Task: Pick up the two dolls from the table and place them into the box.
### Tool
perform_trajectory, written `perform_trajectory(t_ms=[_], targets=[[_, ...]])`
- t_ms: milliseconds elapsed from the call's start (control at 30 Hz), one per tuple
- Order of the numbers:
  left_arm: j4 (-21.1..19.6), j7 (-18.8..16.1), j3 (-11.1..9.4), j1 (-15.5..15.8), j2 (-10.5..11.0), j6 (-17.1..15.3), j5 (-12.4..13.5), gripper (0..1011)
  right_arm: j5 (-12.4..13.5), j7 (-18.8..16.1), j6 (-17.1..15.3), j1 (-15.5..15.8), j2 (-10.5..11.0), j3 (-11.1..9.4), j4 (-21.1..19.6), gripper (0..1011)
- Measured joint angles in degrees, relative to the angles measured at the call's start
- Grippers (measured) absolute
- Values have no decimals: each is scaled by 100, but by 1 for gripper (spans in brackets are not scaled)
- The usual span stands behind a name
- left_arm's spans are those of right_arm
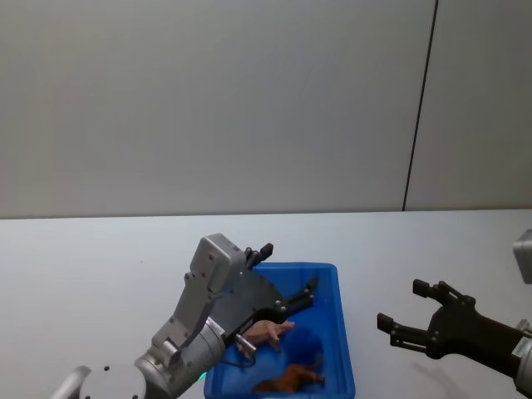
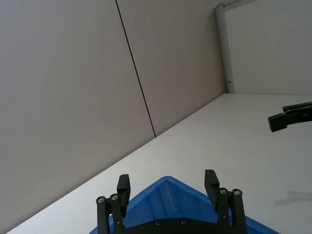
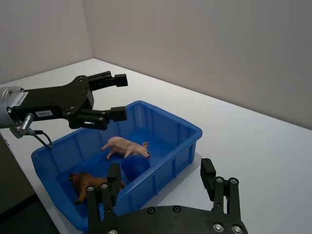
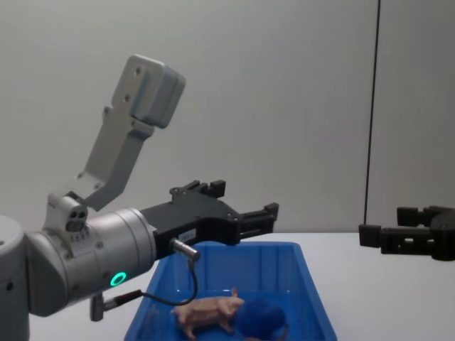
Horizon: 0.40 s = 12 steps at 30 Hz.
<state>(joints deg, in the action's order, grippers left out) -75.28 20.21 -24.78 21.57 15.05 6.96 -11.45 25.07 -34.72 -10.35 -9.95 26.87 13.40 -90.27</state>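
With the pig lying in the box, the left gripper is hovering spread and empty, its load apparently dropped; the right gripper is waiting spread beside it.

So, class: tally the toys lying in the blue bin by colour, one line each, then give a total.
Pink: 1, the pig
Reddish-brown: 1, the four-legged animal
Dark blue: 1, the ball
Total: 3 toys, all inside the blue bin

Left gripper raised (fingers apart); right gripper likewise.
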Motion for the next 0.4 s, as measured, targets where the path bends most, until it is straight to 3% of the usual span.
perform_trajectory(t_ms=[133, 400], targets=[[-17, 20, -14, 1, -15, 30, -18, 1001, 0, 0, 0, 0, 0, 0, 0, 1001], [-61, 33, -26, -15, -21, 63, -54, 1001, 0, 0, 0, 0, 0, 0, 0, 1001]])
